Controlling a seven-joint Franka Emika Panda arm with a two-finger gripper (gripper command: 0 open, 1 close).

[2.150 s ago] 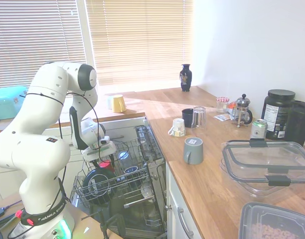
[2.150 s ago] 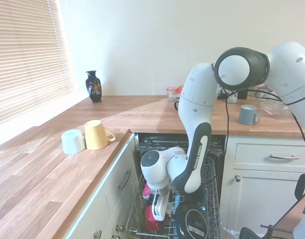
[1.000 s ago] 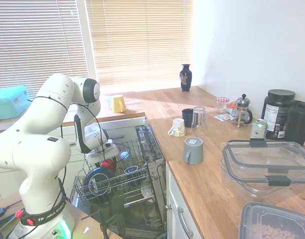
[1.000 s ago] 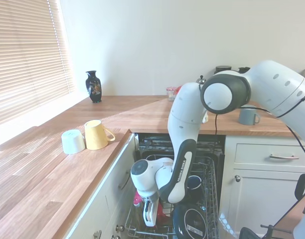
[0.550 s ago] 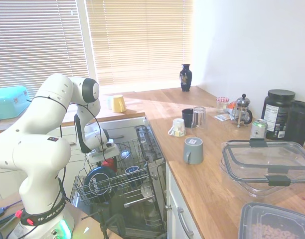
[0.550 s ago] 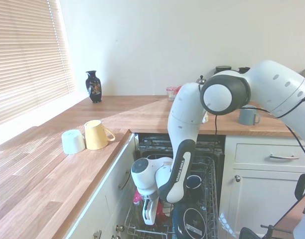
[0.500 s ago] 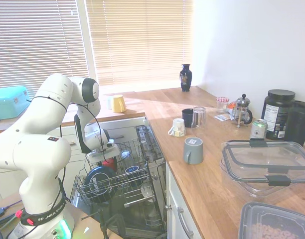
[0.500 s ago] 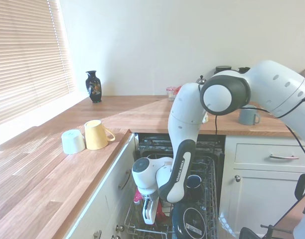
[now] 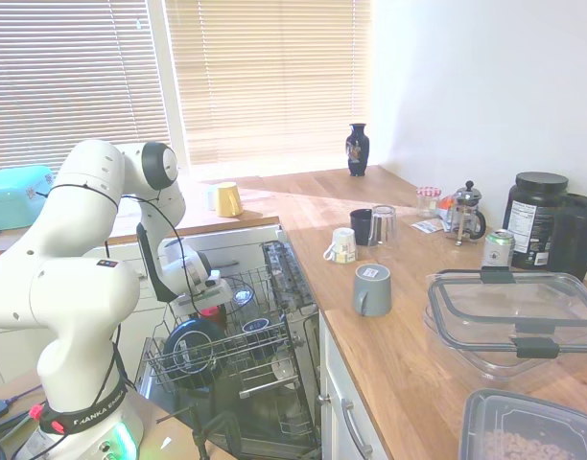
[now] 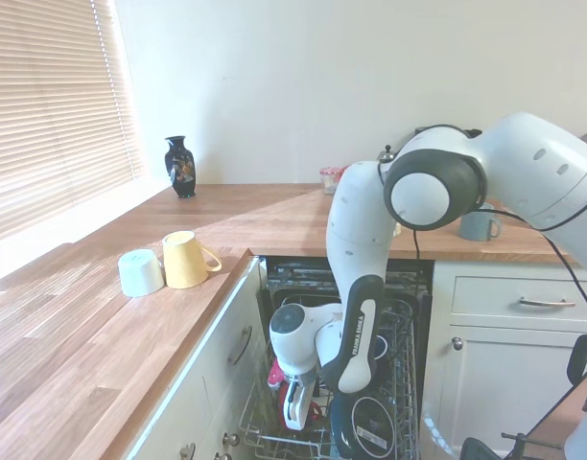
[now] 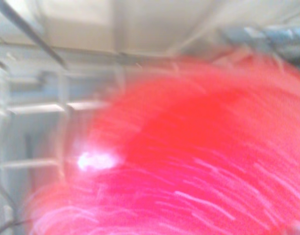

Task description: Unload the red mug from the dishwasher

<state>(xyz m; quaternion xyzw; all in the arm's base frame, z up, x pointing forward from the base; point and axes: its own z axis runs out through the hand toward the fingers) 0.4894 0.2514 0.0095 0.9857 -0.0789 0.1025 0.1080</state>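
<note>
I am reaching my gripper into the dishwasher rack, finger spread impossible to tell, the red mug directly beneath it, risking snagging wire tines and slipping off glossy sides.

Sunlit kitchen: plain white wall, closed slatted blinds over the windows, a wooden L-shaped table, white cupboard fronts with metal handles beneath it.
</note>
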